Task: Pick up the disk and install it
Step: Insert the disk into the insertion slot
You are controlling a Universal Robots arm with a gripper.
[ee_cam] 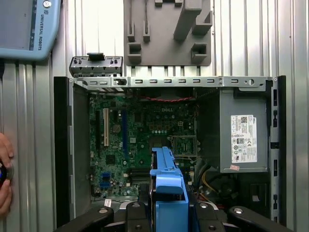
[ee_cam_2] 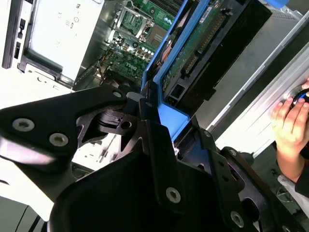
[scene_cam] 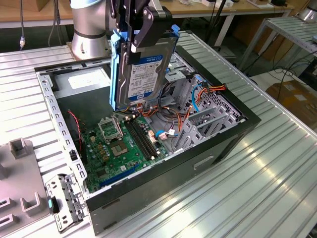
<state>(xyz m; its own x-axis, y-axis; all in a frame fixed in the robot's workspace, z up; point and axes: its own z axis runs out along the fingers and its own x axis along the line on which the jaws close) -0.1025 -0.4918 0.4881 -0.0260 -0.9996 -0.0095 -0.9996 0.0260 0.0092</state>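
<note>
The claw (scene_cam: 138, 37) is clamped on the disk (scene_cam: 148, 74), its black fingers pressing the drive's flat faces. The disk hangs upright on edge, label face showing, with blue rails along its long sides. It is over the open computer case (scene_cam: 198, 158). In the exterior view its lower edge overlaps the opening above the motherboard (scene_cam: 119, 144), but I cannot tell whether it has passed below the rim.

Toward the exterior view's left, the power supply (scene_cam: 81, 79) shows close beside the disk. Toward the exterior view's right, orange and red cables (scene_cam: 213, 89) and the metal drive cage (scene_cam: 208, 119) crowd close. The case stands on a ridged metal counter (scene_cam: 257, 173), well in from its edges.

The first wrist view looks straight down the disk's blue rail (ee_cam: 166, 183) into the case, with the motherboard (ee_cam: 135, 135) beyond. It also shows a grey fixture plate (ee_cam: 166, 31) outside the case wall. A person's hand (ee_cam_2: 289, 125) in the second wrist view holds a round dark and blue object beside the case.
</note>
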